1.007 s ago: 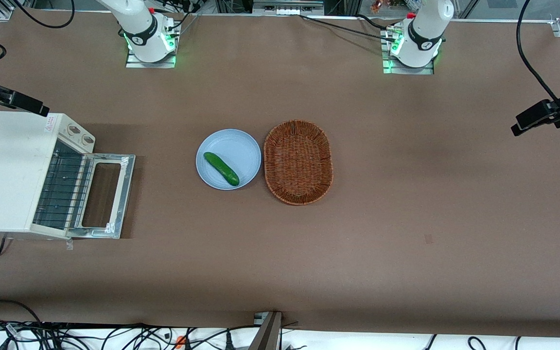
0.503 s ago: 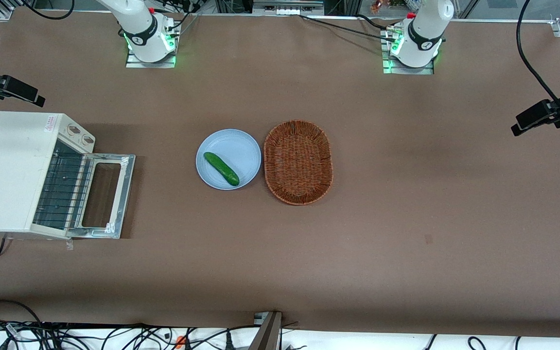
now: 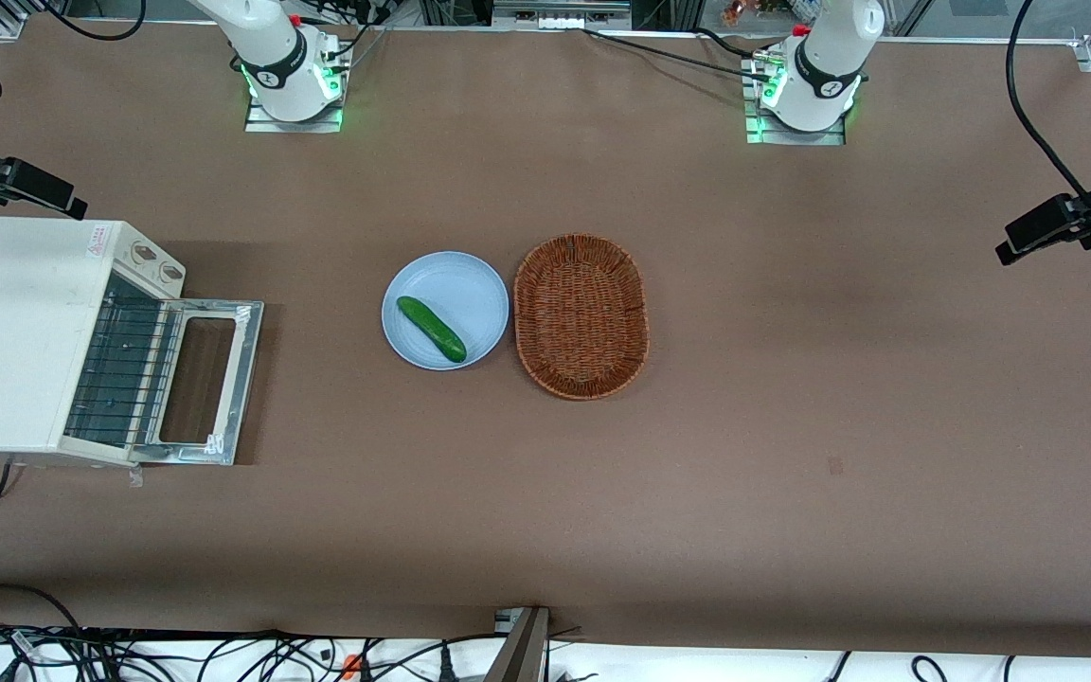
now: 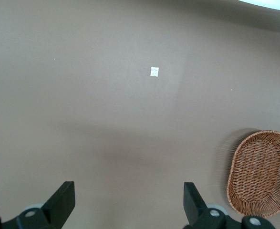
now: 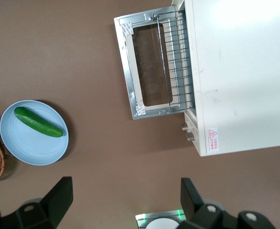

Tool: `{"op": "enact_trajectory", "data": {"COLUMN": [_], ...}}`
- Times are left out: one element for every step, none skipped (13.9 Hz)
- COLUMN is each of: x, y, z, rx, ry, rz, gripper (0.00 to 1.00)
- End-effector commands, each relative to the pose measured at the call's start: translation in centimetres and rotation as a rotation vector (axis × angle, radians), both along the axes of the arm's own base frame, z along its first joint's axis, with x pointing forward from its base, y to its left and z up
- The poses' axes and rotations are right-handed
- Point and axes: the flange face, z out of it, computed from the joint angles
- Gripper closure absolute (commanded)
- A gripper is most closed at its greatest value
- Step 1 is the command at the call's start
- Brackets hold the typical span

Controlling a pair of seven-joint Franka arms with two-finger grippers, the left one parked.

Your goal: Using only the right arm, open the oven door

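Right wrist view shows the oven door (image 5: pixel 147 67) lying flat open on the bench (image 5: pixel 73 47), so the claw (image 5: pixel 125 202), spread wide and empty, hangs high above, clear of it.

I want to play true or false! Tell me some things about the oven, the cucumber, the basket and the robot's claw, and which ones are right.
1. The oven door lies folded down flat. True.
2. The cucumber sits in the basket. False: it lies on the blue plate, and the basket holds nothing.
3. The gripper grips the door. False: it is open, up above the table, holding nothing.
4. The plate is beside the basket. True.
5. A wire rack shows inside the oven. True.
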Motion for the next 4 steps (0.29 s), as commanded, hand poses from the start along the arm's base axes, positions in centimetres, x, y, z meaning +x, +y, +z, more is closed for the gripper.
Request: {"op": "enact_trajectory", "data": {"x": [0.64,0.63,0.59,0.50], "y": [0.12,0.02,0.11,0.04], "z": [0.57,0.57,0.64,0.81], "rx": [0.001,-0.001,-0.007,-0.019], "ry": [-0.028,-0.028,-0.029,-0.031], "rz": [0.008,0.008,0.012,0.009], "gripper": [0.00,0.00,0.00,0.00]}}
